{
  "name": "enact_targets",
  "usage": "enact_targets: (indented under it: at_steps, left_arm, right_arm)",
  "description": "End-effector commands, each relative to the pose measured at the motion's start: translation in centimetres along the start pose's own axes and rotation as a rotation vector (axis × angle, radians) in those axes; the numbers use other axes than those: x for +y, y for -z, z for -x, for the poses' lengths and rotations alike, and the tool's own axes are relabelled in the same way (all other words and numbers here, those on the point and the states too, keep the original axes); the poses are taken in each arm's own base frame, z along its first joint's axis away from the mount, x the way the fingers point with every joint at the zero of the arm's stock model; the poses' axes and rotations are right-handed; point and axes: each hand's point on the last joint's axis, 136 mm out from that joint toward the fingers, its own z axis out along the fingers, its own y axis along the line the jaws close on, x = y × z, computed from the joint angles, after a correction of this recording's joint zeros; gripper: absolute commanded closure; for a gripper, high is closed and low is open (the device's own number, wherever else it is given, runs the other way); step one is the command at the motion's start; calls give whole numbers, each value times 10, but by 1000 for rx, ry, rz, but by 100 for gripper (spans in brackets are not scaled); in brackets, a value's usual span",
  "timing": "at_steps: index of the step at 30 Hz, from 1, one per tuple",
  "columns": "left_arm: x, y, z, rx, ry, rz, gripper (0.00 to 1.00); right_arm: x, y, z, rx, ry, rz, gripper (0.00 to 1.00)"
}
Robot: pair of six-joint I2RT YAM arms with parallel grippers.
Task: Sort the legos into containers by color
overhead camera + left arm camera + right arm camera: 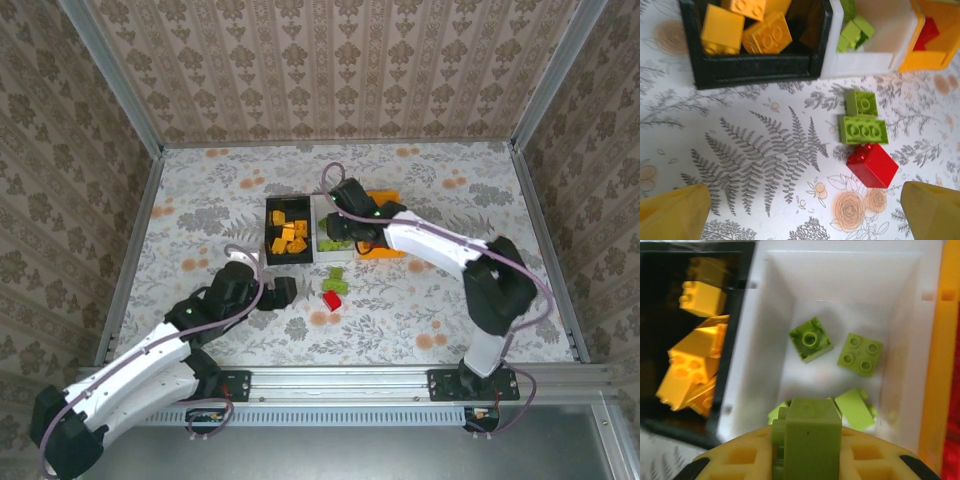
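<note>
Top external camera looks down on a floral-patterned table [200, 200] where three small open plastic bins sit touching in a row: a black bin [268, 240], a white bin [840, 270] and an orange bin [385, 197]. The right gripper [807, 450] hangs just above the white bin, clenched on a light green studded brick [812, 432]. Below and ahead of it, more light green bricks [811, 339] lie on that bin's floor. To its left, the black bin holds orange-yellow bricks [700, 297]. The left gripper [805, 215] is spread wide, holding nothing, low over the table. Just ahead of it, toward its right finger, lies a red brick [873, 165]. This touches a long green brick [863, 129] beyond it, and a small green brick [860, 102] sits just past that, nearer the white bin.
</note>
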Motion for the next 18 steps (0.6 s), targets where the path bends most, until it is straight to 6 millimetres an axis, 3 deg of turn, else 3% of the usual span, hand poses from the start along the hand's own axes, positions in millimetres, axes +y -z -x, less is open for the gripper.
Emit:
enact_targets:
  at_steps: [1, 6, 10, 13, 18]
  left_arm:
    - [-16, -8, -2, 19, -74, -41, 2]
    - [-31, -18, -1, 50, -151, -45, 3]
    - [-28, -13, 5, 29, -153, -12, 2]
    - [-24, 1, 12, -18, -140, -8, 0]
    - [-8, 39, 25, -126, -115, 31, 0]
  right_arm:
    - [-4, -5, 3, 34, -35, -44, 67]
    - [3, 8, 15, -2, -48, -6, 33]
    - [5, 35, 9, -35, -41, 31, 24]
    - [8, 52, -19, -24, -10, 51, 22]
    - [15, 71, -88, 26, 63, 86, 18]
